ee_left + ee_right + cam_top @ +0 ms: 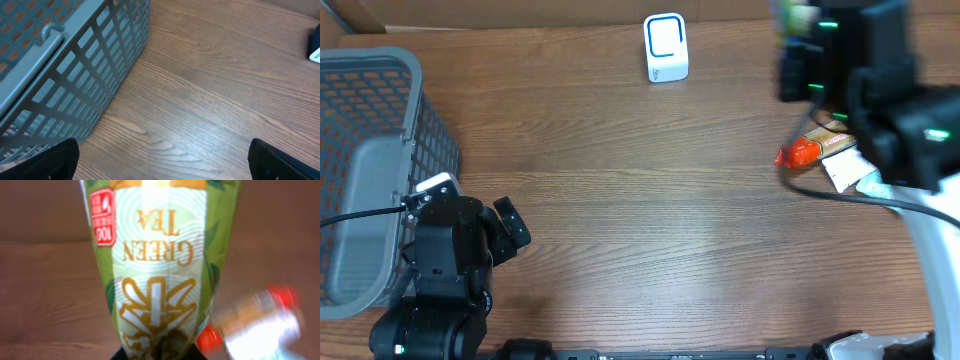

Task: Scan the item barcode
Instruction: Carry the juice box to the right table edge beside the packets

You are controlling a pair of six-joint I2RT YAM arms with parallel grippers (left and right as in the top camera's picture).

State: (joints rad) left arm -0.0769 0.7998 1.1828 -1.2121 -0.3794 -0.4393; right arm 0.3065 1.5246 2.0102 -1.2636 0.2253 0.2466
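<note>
A green packet [160, 255] printed "GREEN TEA" fills the right wrist view, hanging above the wooden table. My right gripper [160, 356] is shut on its lower end. In the overhead view the packet [798, 20] shows only as a blurred green patch at the far right, mostly hidden by the right arm [880, 90]. I see no barcode on the side that faces the camera. A white scanner [666, 47] stands at the back middle of the table. My left gripper [162, 160] is open and empty over bare wood, at the front left [472, 208].
A grey mesh basket [380, 120] stands at the left edge, close beside the left gripper, and its wall [75, 75] shows in the upper left of the left wrist view. A red-capped item [800, 153] and a white packet [845, 168] lie under the right arm.
</note>
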